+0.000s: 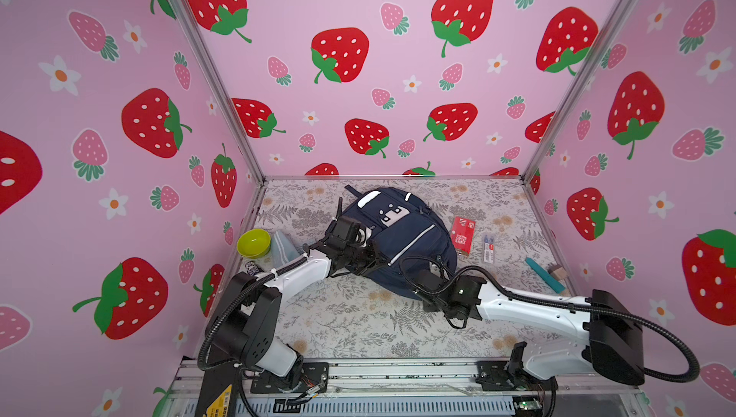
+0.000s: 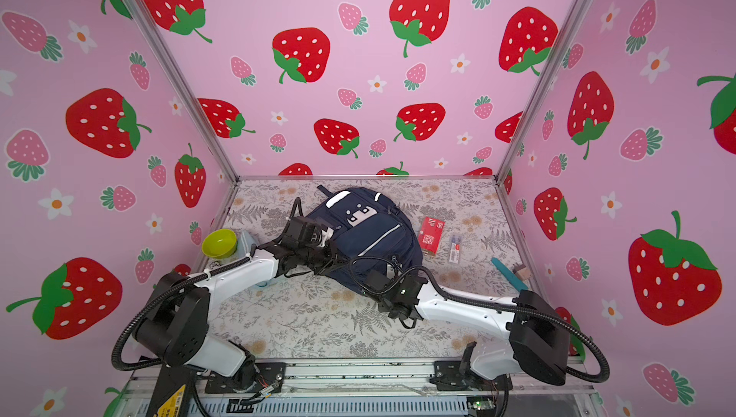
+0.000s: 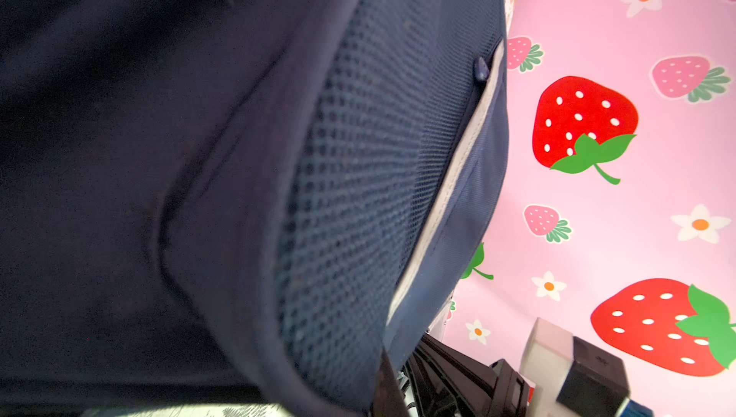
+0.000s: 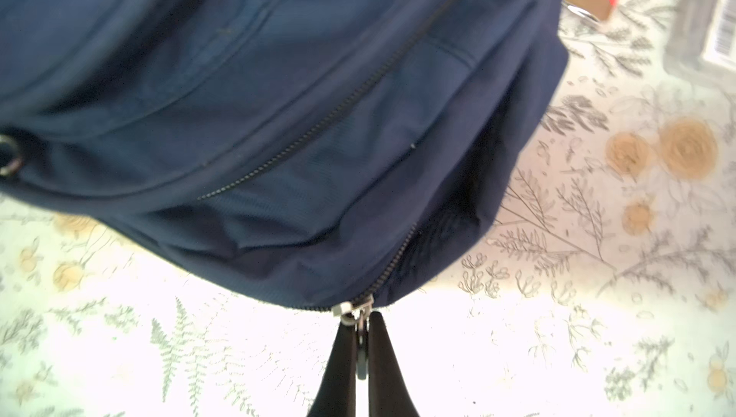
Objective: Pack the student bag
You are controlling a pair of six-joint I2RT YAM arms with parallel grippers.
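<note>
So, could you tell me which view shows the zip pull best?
The right wrist view: the zip pull sits close up, pinched by the right gripper at the bag edge. In both top views the right gripper hides it; the left wrist view shows mostly bag fabric and the wall.

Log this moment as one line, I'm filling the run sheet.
student bag: lying on table | right gripper: fingers shut on zip pull | left gripper: at bag's mesh side, grip unseen
</note>
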